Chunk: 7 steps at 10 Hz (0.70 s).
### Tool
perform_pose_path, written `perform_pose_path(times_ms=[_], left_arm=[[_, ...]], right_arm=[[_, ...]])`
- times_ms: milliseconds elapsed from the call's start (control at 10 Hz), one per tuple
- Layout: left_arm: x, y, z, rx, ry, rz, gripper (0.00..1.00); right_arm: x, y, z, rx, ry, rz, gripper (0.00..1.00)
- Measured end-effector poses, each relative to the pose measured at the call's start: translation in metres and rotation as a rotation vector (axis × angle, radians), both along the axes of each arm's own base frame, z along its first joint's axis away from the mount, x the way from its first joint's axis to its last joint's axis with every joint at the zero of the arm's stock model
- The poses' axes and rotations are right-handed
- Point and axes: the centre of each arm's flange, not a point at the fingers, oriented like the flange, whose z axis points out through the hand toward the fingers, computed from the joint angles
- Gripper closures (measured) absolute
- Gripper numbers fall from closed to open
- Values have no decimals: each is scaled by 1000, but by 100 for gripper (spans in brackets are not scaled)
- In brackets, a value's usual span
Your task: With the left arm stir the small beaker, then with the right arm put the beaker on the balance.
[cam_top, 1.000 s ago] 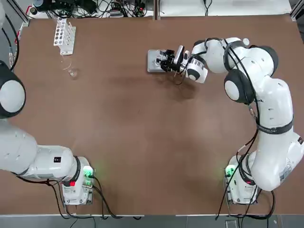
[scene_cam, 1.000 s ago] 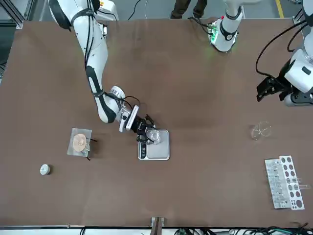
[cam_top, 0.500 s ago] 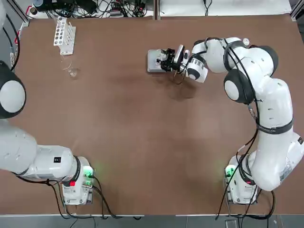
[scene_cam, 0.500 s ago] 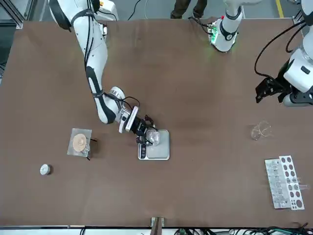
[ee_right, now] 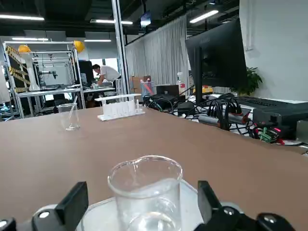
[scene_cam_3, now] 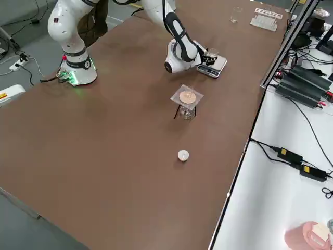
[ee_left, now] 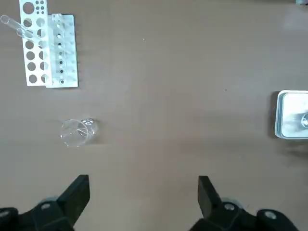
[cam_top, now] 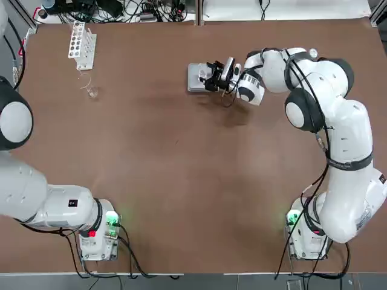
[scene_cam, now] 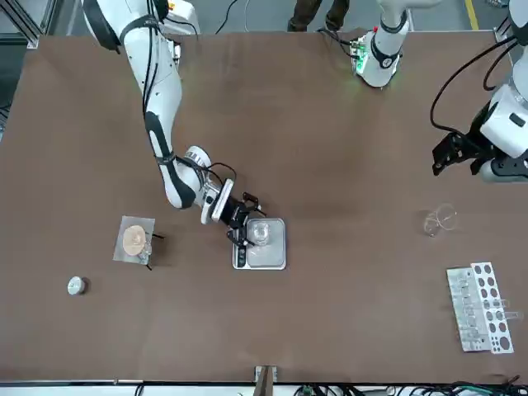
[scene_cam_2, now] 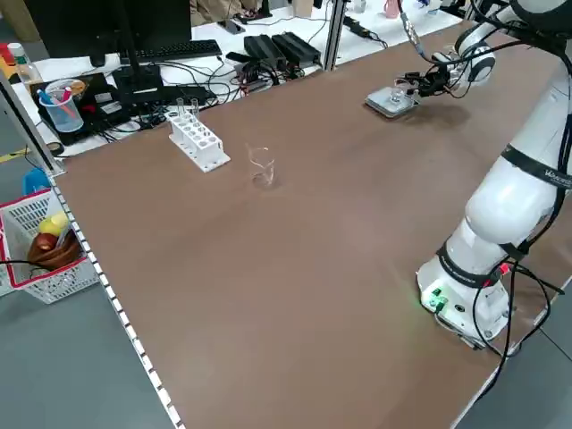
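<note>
Glass, small and clear, the beaker [ee_right: 145, 192] stands upright on the silver pan of the balance [scene_cam: 262, 244], near the pan's edge closest to the right gripper [scene_cam: 244, 224]. That gripper lies low and nearly level over the balance's dark button strip, its fingers spread to either side of the beaker with a gap showing on both sides in the right wrist view, so nothing is pinched. The right arm [cam_top: 326, 121] reaches in a long arc from its base to the far middle of the brown table [cam_top: 181, 181]. The left gripper [ee_left: 143, 199] hangs high over the table near its own side, fingers spread wide and holding nothing; the left arm [cam_top: 24, 187] is drawn back by its base. Below that gripper a second clear vessel with a thin rod [ee_left: 77, 132] sits beside a white tube rack [ee_left: 48, 50], both well apart from the balance. On the other side of the balance stands a small stand with an orange-tan disc [scene_cam: 135, 240], and farther off a little white round thing [scene_cam: 76, 285] lies on the table.
</note>
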Motion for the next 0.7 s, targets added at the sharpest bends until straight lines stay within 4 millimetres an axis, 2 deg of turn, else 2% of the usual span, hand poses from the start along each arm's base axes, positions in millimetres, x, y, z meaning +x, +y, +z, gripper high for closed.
perform_pose_path(times_ms=[400, 600, 700], left_arm=[[0, 1, 0, 0, 0, 1, 0], [0, 2, 1, 0, -1, 2, 0], [0, 3, 1, 0, -2, 3, 0]], right_arm=[[-8, -11, -7, -11, 30, -10, 0], [-8, -19, 4, -7, 28, -22, 0], [-7, -24, 16, 0, 24, -30, 0]])
